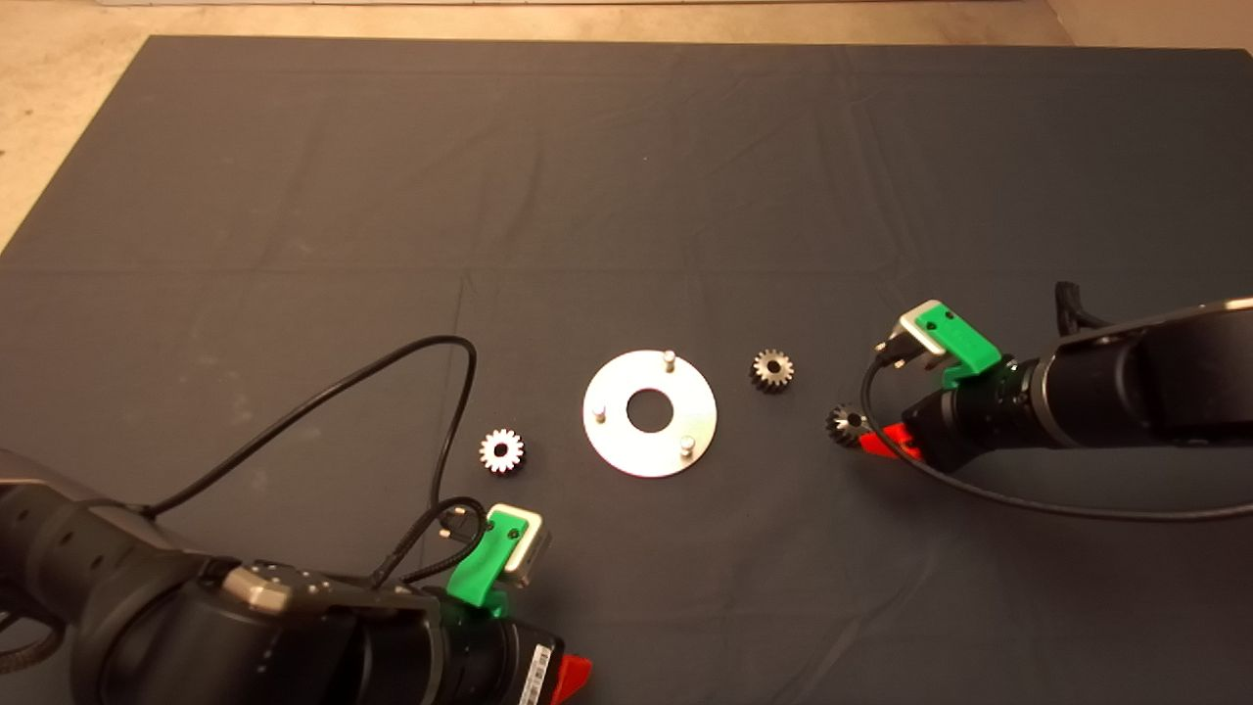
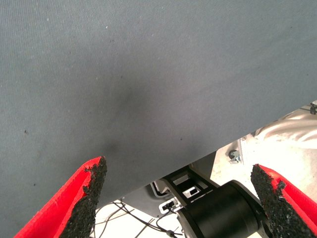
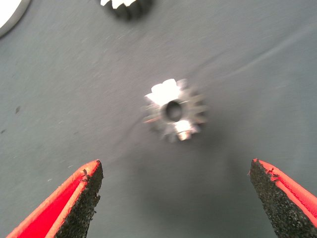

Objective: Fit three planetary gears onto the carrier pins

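Observation:
The flat silver disc [image 1: 617,443] lies mid-mat with three carrier pins [image 1: 670,359] upright and bare. Three planetary gears lie flat on the mat: one left of the disc [image 1: 502,451], one right of it [image 1: 772,370], and one further right [image 1: 846,424]. My right gripper [image 1: 874,441] is open just beside that last gear and does not touch it. In the right wrist view the gear [image 3: 174,110] lies ahead of the open gripper [image 3: 176,198], between its fingers' lines. My left gripper [image 1: 576,674] is parked at the lower left, open and empty [image 2: 178,198].
The second gear [image 3: 128,7] and the disc's rim [image 3: 10,12] show beyond the near gear in the right wrist view. Black cables loop above the mat left of the disc [image 1: 460,392] and by the right arm [image 1: 979,490]. The left wrist view shows the mat's edge [image 2: 163,173].

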Robot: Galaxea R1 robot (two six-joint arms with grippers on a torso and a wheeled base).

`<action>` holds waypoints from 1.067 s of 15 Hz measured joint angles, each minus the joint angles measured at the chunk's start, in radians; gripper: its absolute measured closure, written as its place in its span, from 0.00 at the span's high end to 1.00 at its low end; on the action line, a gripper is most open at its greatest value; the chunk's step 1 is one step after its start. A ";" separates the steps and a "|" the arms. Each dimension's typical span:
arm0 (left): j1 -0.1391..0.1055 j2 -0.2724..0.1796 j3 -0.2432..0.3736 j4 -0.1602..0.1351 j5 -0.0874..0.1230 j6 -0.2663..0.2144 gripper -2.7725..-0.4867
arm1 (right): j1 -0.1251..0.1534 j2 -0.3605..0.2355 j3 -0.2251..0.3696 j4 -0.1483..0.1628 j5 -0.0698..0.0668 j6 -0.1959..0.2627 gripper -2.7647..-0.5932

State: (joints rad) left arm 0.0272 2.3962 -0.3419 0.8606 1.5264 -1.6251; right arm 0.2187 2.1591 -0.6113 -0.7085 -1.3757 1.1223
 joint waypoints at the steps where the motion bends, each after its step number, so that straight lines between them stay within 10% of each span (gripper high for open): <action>1: 0.000 0.000 0.000 0.001 0.000 0.000 0.69 | -0.009 0.017 -0.006 0.000 0.001 0.000 0.74; 16: 0.000 0.000 0.000 0.005 0.000 0.000 0.69 | -0.033 0.063 -0.134 0.001 0.004 -0.064 0.74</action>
State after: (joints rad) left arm 0.0272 2.3966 -0.3419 0.8657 1.5268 -1.6251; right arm 0.1856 2.2221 -0.7451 -0.7070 -1.3719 1.0579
